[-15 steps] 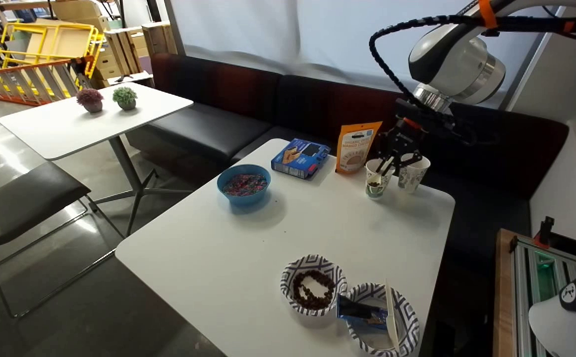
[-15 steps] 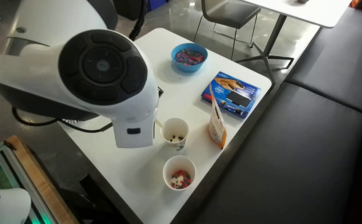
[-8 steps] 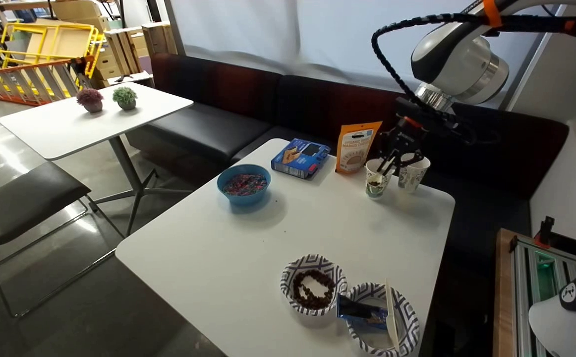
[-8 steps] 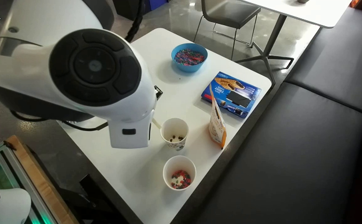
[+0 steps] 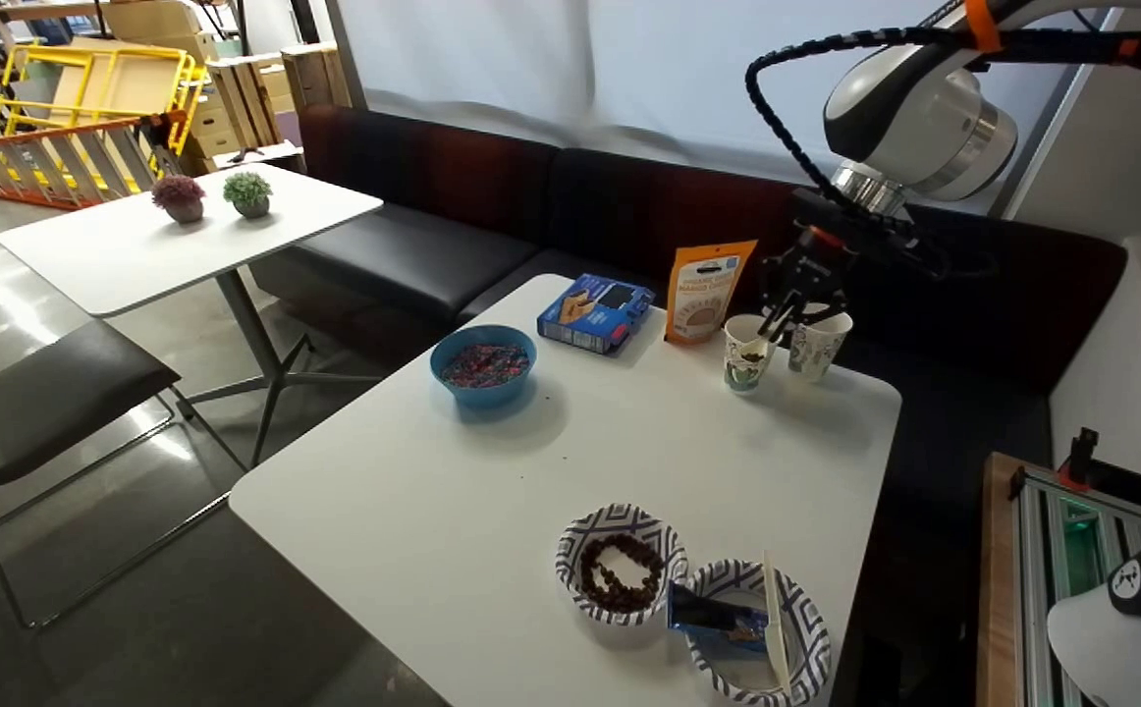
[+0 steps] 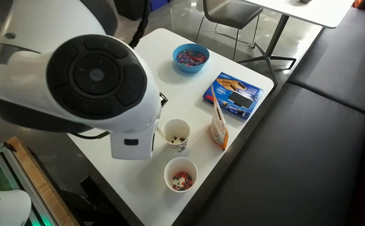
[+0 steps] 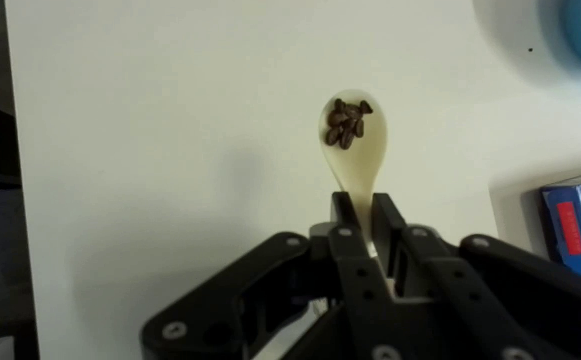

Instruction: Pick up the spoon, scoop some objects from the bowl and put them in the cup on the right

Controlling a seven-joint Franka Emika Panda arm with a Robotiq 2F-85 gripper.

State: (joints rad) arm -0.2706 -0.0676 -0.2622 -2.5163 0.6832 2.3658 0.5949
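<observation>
The claw (image 7: 364, 210) is almost fully closed and grips the spoon (image 7: 358, 167) by its handle; on the spoon's head lie several dark objects (image 7: 349, 124). The bent arm (image 5: 934, 137) hangs above the counter (image 5: 453, 511), its lower part slanting downward near two cups (image 5: 816, 355). Only in an exterior view one sees dark pieces (image 6: 182, 139) inside both. In an exterior view appears the striped bowl (image 5: 620, 518) with more objects.

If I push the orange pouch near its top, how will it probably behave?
The orange pouch would probably tip rather than slide: it stands tall on a narrow base. Its upper part, thin when seen nearly edge-on in an exterior view, may bend first. Its weight is uncertain, as the contents are hidden.
</observation>
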